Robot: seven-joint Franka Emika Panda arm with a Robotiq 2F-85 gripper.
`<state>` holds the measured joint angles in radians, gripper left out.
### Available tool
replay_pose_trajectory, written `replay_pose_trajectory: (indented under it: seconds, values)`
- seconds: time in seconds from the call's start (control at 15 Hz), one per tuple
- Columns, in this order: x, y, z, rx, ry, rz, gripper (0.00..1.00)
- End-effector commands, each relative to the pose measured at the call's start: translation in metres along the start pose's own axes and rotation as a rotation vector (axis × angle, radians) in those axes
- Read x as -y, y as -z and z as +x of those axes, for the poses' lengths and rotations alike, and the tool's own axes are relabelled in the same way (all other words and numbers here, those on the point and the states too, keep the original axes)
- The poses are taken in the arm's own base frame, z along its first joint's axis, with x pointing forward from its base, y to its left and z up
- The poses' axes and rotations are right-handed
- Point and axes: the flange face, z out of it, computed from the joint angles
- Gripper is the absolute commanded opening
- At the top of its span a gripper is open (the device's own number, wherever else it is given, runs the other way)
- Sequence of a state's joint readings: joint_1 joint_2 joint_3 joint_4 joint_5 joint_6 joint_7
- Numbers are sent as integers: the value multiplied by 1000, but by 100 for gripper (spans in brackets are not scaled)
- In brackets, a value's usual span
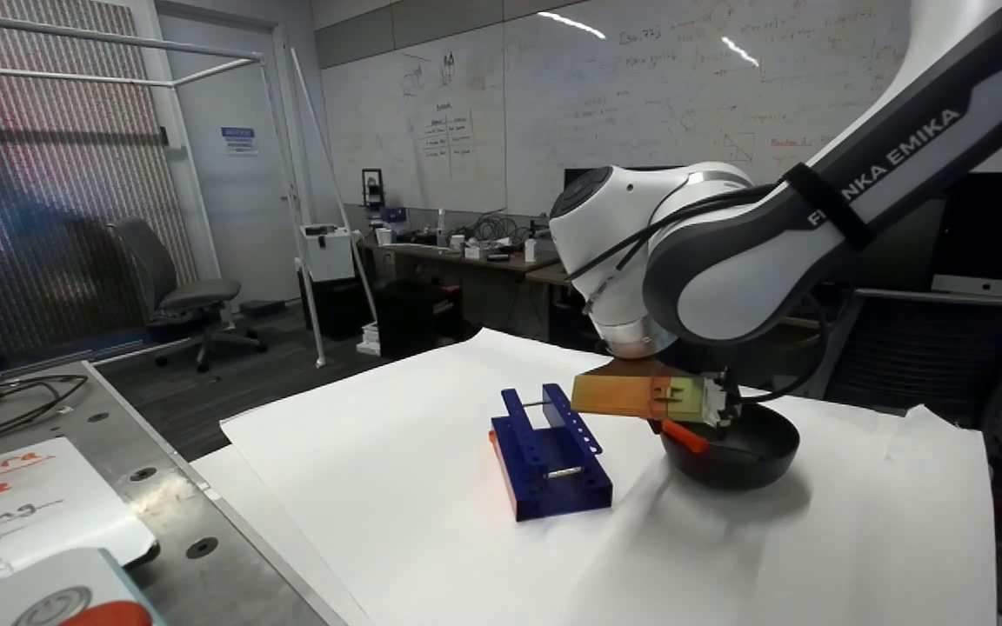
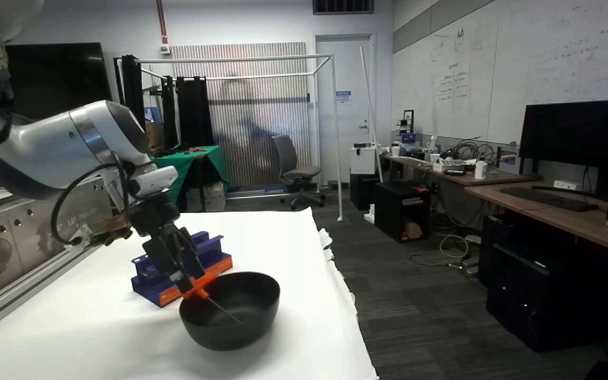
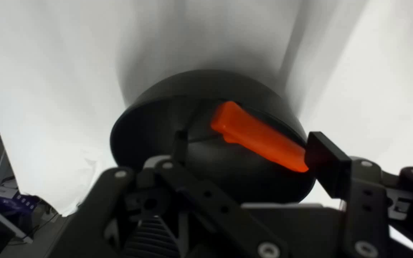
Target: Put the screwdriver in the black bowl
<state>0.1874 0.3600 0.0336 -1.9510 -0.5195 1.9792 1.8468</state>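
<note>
While the black pincer (image 3: 250, 147) hangs over one edge of the round, matte black bowl (image 2: 230, 335), its two fingers (image 3: 330, 163) are spread well apart. The small screwdriver (image 3: 260, 138) with a red-orange handle and a thin shaft shows in the gap between them in the wrist view, and they do not pinch it. One end of the handle meets the finger at the right of that view, but I cannot tell if they touch. In both exterior views, the handle is up by the bowl's rim, just under the pincer. The thin shaft slants down inside the bowl. The bowl stands on a white-topped table (image 1: 414, 539). Near it sits a dark blue block (image 1: 536, 456) with rails on top and a bit of orange on its side. The block and the bowl are apart.
</note>
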Motion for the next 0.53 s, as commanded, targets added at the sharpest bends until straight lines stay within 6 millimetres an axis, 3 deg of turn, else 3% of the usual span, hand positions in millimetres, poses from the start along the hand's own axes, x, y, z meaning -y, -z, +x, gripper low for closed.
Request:
replay_pose_trajectory:
  seconds: [0.0, 0.47]
  values:
    - [-13, 15, 5, 131, 39, 108, 100]
    - [-52, 55, 15, 335, 271, 270, 100]
